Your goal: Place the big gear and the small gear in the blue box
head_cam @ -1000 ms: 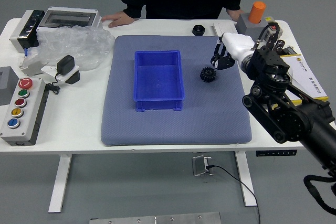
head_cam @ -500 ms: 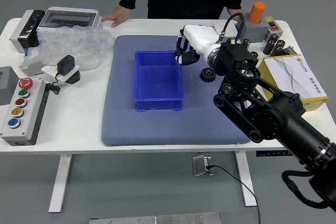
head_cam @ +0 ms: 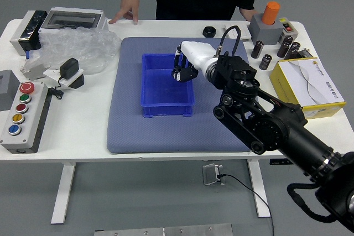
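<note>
The right hand (head_cam: 180,70) reaches in from the right, above the right half of the blue box (head_cam: 164,113). The hand is too dark and small in view to tell whether it holds a gear. The box stands upright on the grey-blue mat, and the visible part of its floor is bare. Behind the mat, on the white table, lies a black ring-shaped part (head_cam: 209,31); whether it is one of the gears I cannot tell. The toothed black gear on the mat is hidden behind the right hand and forearm. The left arm is out of view.
A person's hands (head_cam: 128,8) touch the far edge. At left are a button panel (head_cam: 26,122), plastic wrap (head_cam: 83,48) and black-and-white devices. At right stand a yellow box (head_cam: 310,87), black cylinders (head_cam: 266,62) and an orange-topped grey block (head_cam: 271,12).
The right hand has moved left from above the mat's right side to over the blue box. Its arm now covers the toothed gear. The person's hand at the left has shifted slightly.
</note>
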Tool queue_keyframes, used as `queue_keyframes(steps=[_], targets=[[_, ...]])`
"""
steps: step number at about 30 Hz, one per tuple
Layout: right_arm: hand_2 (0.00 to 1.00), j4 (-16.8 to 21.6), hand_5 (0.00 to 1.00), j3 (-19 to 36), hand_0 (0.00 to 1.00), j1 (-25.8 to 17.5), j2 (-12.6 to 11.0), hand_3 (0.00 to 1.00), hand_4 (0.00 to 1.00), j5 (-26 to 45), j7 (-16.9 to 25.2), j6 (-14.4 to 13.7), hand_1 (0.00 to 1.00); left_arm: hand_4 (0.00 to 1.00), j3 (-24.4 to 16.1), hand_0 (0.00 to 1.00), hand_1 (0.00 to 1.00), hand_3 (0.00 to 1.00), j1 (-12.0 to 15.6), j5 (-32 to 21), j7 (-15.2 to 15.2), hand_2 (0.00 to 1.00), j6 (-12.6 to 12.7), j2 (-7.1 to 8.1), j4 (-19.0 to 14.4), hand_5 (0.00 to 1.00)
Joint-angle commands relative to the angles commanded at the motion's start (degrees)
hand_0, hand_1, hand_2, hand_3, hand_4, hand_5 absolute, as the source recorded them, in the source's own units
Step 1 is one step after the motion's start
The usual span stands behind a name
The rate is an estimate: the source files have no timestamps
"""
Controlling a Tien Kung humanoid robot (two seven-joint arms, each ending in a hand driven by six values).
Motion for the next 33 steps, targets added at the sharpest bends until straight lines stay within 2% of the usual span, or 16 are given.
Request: queue_keyframes(steps=[5, 6, 11, 12, 17, 18, 21, 26, 33], targets=[[0.636, -0.6, 0.268, 0.0, 0.605, 0.2, 0.0, 0.813, 0.815, 0.9, 0.0, 0.5, 0.550, 0.774, -0.1, 0.856, 0.824, 0.867, 0.1, 0.2, 0.1, 0.831, 0.0, 0.03, 0.0, 0.309], [0.699, -0.7, 0.300, 0.0, 0.629, 0.3, 0.0, 0.933, 0.852, 1.0, 0.1, 0.6, 0.602, 0.774, -0.1, 0.856, 0.824, 0.867, 0.1, 0.3, 0.1, 0.831, 0.0, 0.04, 0.0, 0.309], [0.699, -0.8, 0.300, -0.3, 0.629, 0.6, 0.0, 0.933, 0.852, 1.6, 0.2, 1.1, 0.602, 0.774, -0.3, 0.856, 0.824, 0.867, 0.0, 0.5, 0.0, 0.831, 0.0, 0.04, 0.0, 0.309], [0.705, -0.8, 0.318, -0.3, 0.635, 0.7, 0.0, 0.961, 0.874, 1.7, 0.2, 1.1, 0.610, 0.774, -0.3, 0.856, 0.824, 0.867, 0.0, 0.5, 0.0, 0.831, 0.0, 0.03, 0.0, 0.309], [0.705, -0.4, 0.318, -0.3, 0.635, 1.1, 0.0, 0.961, 0.874, 1.8, 0.1, 1.2, 0.610, 0.774, -0.3, 0.856, 0.824, 0.867, -0.1, 0.5, -0.1, 0.831, 0.0, 0.03, 0.0, 0.309], [0.690, -0.3, 0.335, -0.2, 0.636, 1.2, 0.0, 0.905, 0.883, 1.9, 0.1, 1.1, 0.608, 0.774, -0.3, 0.856, 0.824, 0.867, -0.1, 0.4, -0.1, 0.831, 0.0, 0.03, 0.0, 0.309], [0.690, -0.2, 0.335, -0.2, 0.636, 1.4, -0.1, 0.905, 0.883, 2.1, 0.1, 1.1, 0.608, 0.774, -0.2, 0.856, 0.824, 0.867, -0.1, 0.2, -0.1, 0.831, 0.0, 0.04, 0.0, 0.309], [0.680, -1.1, 0.320, 0.3, 0.631, 1.8, -2.5, 0.876, 0.868, 2.8, 0.5, 1.3, 0.602, 0.774, 0.0, 0.856, 0.825, 0.867, -0.2, -0.3, -0.1, 0.831, 0.1, 0.09, 0.0, 0.309], [0.698, -4.7, 0.317, 0.2, 0.631, 2.6, -6.1, 0.877, 0.862, 4.5, 1.3, 2.3, 0.609, 0.774, 0.1, 0.856, 0.824, 0.867, -0.5, -0.7, -0.1, 0.831, 0.2, 0.05, 0.0, 0.309]])
